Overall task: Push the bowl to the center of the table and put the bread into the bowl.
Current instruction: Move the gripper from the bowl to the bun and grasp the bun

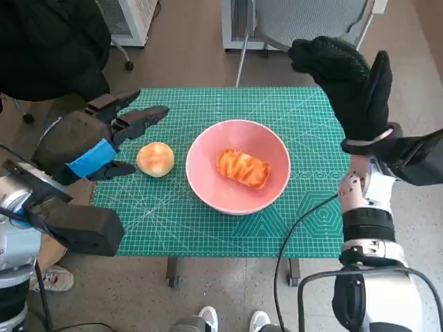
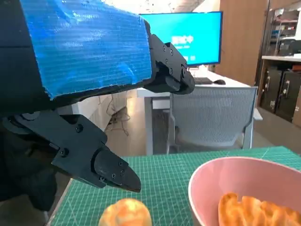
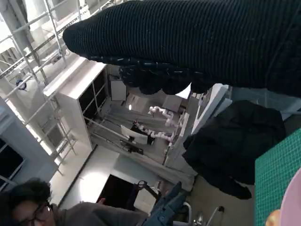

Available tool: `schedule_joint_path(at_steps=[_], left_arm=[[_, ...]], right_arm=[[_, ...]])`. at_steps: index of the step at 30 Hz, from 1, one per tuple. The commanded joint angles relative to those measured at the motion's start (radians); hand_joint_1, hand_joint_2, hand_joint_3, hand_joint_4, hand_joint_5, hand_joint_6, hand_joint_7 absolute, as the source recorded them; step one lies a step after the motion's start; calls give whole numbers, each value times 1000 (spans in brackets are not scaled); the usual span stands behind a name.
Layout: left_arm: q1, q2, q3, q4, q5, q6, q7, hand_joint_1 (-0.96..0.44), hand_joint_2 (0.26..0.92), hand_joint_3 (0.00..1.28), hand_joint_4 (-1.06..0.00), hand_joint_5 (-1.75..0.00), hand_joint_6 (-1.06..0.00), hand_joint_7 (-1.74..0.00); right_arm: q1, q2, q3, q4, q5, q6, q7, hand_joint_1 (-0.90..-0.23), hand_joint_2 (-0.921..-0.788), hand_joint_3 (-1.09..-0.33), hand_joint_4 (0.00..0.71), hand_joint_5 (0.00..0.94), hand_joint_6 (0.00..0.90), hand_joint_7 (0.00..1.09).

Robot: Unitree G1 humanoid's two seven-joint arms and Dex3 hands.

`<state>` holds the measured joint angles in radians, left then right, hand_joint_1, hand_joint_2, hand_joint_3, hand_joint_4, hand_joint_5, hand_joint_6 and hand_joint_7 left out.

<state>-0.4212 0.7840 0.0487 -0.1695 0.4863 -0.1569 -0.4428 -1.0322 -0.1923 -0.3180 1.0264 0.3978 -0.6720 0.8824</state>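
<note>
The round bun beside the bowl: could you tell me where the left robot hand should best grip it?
Probably across the round bun's widest middle, coming from above on its outer side, where the open left robot hand hovers. It is smooth and domed, and the pink bowl crowds its other side.

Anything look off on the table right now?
Nothing spilled or damaged. One bread already lies in the pink bowl, while a round bun sits outside it on the mat, beside the left hand.

No legible text, label, brand or number found; the blue monitor screen (image 2: 188,37) carries pale characters, too blurred to read.
</note>
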Motion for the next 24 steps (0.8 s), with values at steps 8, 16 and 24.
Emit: schedule_joint_path(at_steps=[8,16,24], left_arm=[[17,-3,-14,47,20,4,28,-106,708,1,-316,-8,-442,-49],[4,-26,-56,112,49,30,52,-120,715,3,-292,0,-437,-30],[-37,-51,-101,207,65,49,70,-133,724,5,-254,0,-416,-10]], right_arm=[[-4,-6,-9,26,6,15,16,-724,-921,-871,333,1,414,11],[-6,-9,-9,27,2,19,17,-724,-921,-870,334,1,415,10],[-7,-14,-6,21,-2,22,15,-724,-921,-870,334,1,415,9]])
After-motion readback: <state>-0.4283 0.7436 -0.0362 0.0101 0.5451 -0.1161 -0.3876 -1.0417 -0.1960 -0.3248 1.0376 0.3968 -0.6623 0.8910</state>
